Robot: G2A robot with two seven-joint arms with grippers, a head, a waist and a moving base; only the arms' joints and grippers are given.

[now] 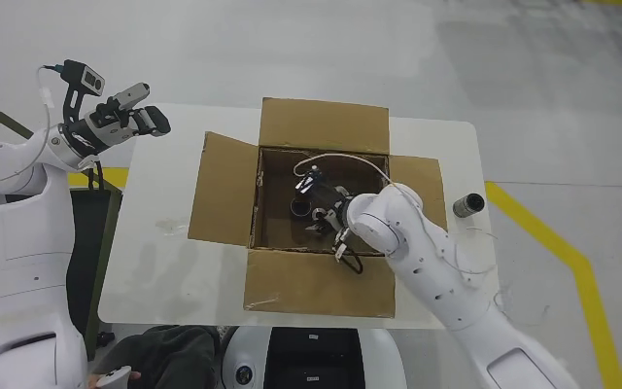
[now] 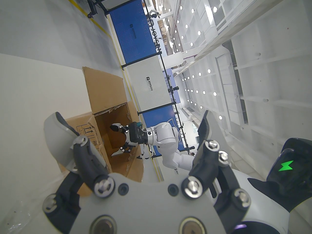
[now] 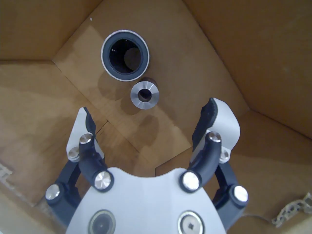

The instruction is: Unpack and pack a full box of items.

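An open cardboard box [image 1: 225, 190] stands in the middle of the white table [image 1: 155, 272], all flaps folded out. On its floor stand a wide dark tube with a silver rim [image 3: 125, 55] and, just beside it, a small silver cylinder [image 3: 144, 94]. My right gripper [image 3: 147, 109] hangs inside the box above the small cylinder, open and holding nothing. The top view shows the right gripper [image 1: 319, 204] down in the box next to the dark tube [image 1: 301, 207]. My left gripper [image 1: 148, 121] is raised over the table's far left corner, open and empty, away from the box [image 2: 104, 93].
A metal cylinder [image 1: 468, 205] lies on the table to the right of the box. A white cable [image 1: 350, 160] arcs over the box opening from the right arm. Bare tabletop lies left of the box. The box walls stand close around the right gripper.
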